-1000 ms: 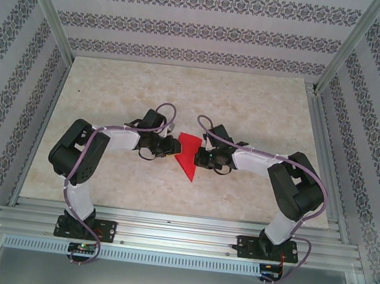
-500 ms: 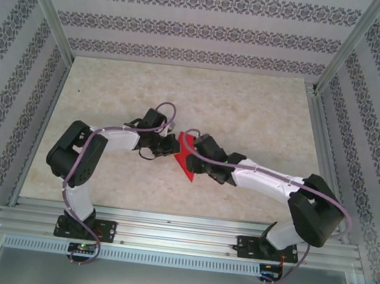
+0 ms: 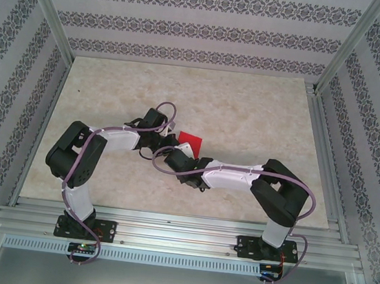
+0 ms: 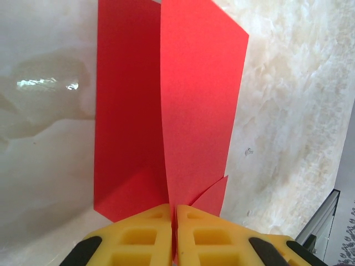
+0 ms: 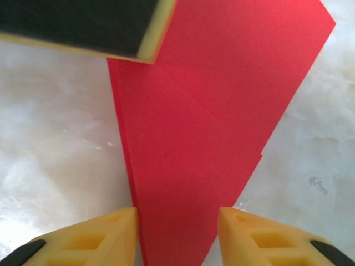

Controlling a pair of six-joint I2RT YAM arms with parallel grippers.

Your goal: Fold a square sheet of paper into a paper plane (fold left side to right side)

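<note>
At desk [image 3: 249,108] centre, left gripper [image 4: 173,213] pinches folded red paper [image 4: 194,100]; right gripper [image 5: 177,219] open astride its narrow end.

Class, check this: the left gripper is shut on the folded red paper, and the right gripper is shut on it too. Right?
No. The left gripper is shut on the folded red paper, but the right gripper is open, its fingers apart, as the right wrist view shows.
</note>
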